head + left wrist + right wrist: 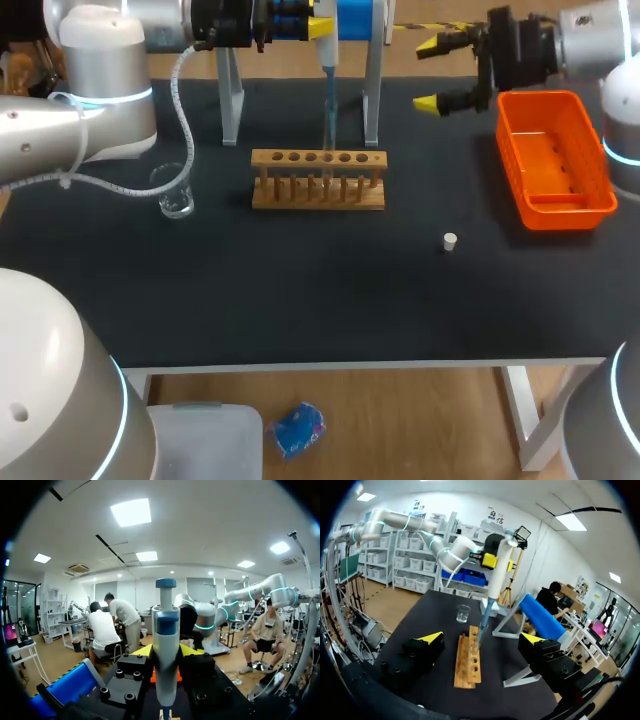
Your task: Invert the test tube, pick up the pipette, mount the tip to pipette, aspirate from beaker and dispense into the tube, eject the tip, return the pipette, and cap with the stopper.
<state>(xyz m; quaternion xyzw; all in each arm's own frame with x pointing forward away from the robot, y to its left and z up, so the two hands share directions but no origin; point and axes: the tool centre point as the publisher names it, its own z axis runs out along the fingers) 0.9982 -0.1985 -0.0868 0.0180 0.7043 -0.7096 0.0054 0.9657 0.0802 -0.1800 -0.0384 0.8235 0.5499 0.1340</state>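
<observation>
Left gripper [166, 652] clamps pipette [165, 645] between its fingers, tip hanging below the jaws into rack [318, 180]; hold vertical, dispense slowly. Right gripper [428, 73] wide, empty; stopper [450, 240] well apart from it.

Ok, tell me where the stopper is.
In the head view, the stopper sits on the table, right of the wooden rack and nearer the front edge than the orange bin.
</observation>
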